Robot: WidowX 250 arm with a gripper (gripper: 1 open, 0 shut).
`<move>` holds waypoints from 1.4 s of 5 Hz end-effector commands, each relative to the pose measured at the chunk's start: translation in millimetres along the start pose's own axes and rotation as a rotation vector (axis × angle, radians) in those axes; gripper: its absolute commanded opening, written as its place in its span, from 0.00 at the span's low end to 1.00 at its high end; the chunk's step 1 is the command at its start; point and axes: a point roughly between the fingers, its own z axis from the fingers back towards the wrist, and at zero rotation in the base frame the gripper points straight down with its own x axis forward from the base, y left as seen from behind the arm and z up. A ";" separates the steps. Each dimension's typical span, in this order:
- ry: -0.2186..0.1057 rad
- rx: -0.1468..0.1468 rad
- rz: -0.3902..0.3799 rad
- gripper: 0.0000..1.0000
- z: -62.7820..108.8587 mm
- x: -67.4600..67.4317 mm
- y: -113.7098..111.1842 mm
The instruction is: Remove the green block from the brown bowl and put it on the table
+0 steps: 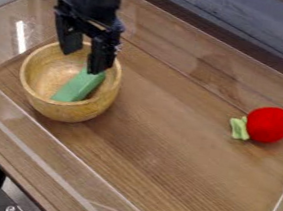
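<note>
Soft, even daylight-like lighting fills a moderately bright, low-resolution picture, with a pale sheen of glare across the glossy wooden table (pixel 164 152) in the upper middle of the frame. The clear plastic walls (pixel 129 202) catch whitish reflections along the left and lower edges, while only faint, soft-edged shadows sit under the brown bowl (pixel 32 88) and the red object (pixel 270 123) at right. The black gripper (pixel 84 60) at upper left reads as a dark shape with little detail, and fine textures are slightly soft throughout.

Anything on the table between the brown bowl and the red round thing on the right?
No. In the camera view, the wooden table between the round brown bowl and the red round toy is bare wood.
</note>
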 end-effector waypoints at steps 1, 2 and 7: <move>-0.047 0.019 0.011 1.00 0.2 0.7 12.7; -0.054 0.013 0.017 1.00 -9.9 1.1 20.6; -0.058 -0.015 0.053 1.00 -48.5 18.6 43.4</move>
